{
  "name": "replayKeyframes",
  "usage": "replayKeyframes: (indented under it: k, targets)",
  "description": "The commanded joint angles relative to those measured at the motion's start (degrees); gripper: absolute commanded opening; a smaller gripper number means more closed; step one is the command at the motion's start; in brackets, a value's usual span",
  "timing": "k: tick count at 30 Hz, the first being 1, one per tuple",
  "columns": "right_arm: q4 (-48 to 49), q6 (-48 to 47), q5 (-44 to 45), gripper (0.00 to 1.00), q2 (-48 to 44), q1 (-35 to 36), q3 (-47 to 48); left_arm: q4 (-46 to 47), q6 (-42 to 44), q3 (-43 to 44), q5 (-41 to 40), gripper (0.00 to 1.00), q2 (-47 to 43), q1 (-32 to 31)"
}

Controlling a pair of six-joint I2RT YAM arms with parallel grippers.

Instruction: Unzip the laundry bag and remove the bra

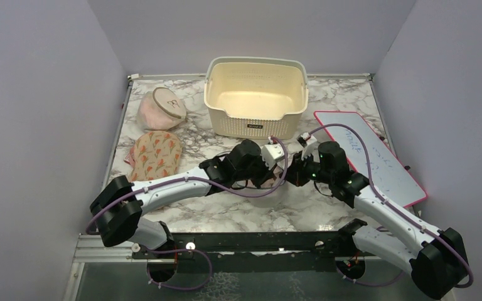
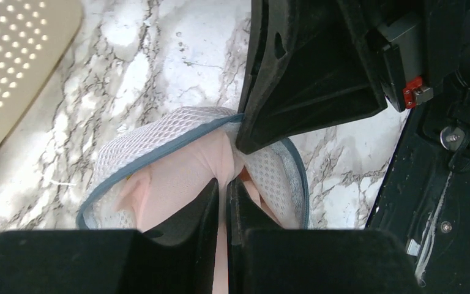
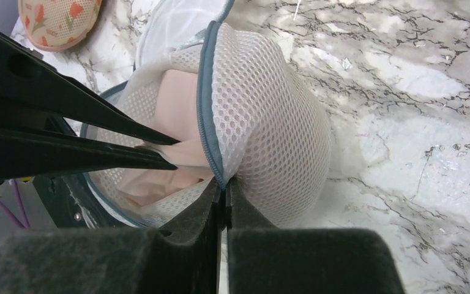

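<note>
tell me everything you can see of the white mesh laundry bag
The laundry bag is soft white honeycomb mesh edged with a grey-blue zip rim. It is unzipped and gaping, with the pale pink bra showing inside. It rests on the marble table, slumped rather than drum-shaped. The right gripper is shut on its rim, and the left gripper reaches into the opening, pinching the pink fabric. In the top view the grippers hide most of it.
</note>
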Motion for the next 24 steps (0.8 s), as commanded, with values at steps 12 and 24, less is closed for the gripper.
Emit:
replayKeyframes:
  k: [12, 24]
  targets:
    - [-0.16, -0.55, 2.5, 0.01, 2.7, 0.17, 0.96, -0.32, 1.64, -2.28, -9.79, 0.0, -13.04, -0.21]
    - [0.31, -0.49, 2.22, 0.01, 1.61, 0.13, 0.39, 3.92, -1.67, -2.83, -6.13, 0.0, -18.64, -0.21]
